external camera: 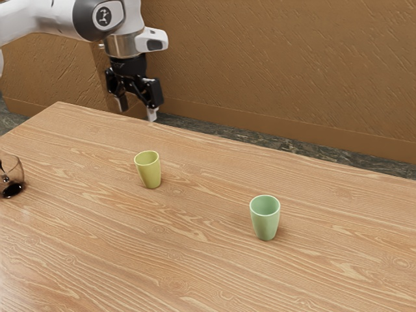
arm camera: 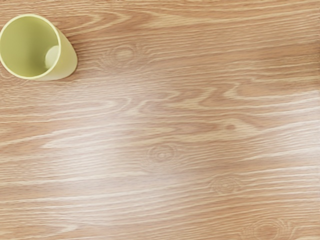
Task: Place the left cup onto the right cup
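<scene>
A yellow-green cup (external camera: 148,168) stands upright on the wooden table (external camera: 195,260), toward the exterior view's left. A pale green cup (external camera: 265,217) stands upright further to the exterior view's right and nearer the front. My gripper (external camera: 136,110) hangs high above the table's far edge, well behind and above the yellow-green cup, open with nothing between its fingers. The wrist view looks straight down into the yellow-green cup (arm camera: 35,46), which is empty and off to one side of my hand.
A dark glass object (external camera: 11,176) sits at the table's edge on the exterior view's far left. A brown textured wall (external camera: 292,58) rises behind the table. Bare wood lies between the two cups.
</scene>
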Motion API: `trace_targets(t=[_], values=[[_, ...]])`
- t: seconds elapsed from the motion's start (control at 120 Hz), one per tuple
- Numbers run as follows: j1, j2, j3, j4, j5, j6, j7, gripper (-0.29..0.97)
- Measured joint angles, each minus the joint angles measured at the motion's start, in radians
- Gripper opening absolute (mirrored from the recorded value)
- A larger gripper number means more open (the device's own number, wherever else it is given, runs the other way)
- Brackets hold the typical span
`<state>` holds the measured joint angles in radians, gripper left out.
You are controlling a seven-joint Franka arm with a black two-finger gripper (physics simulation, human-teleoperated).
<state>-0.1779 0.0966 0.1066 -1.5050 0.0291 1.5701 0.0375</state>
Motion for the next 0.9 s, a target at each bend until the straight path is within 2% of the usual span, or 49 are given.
trace_targets(t=[0.192, 0.317, 0.492, 0.675, 0.9], values=[[-0.005, 0.007, 0.005, 0.002, -0.007, 0.011, 0.0, 0.68], [-0.01, 0.055, 0.039, 0.015, -0.006, 0.027, 0.001, 0.68], [0.007, 0.19, 0.109, 0.077, -0.034, 0.07, 0.003, 0.68], [0.052, 0.308, 0.115, 0.132, -0.076, 0.105, 0.01, 0.62], [0.094, 0.395, 0.113, 0.135, -0.14, 0.178, 0.041, 0.56]])
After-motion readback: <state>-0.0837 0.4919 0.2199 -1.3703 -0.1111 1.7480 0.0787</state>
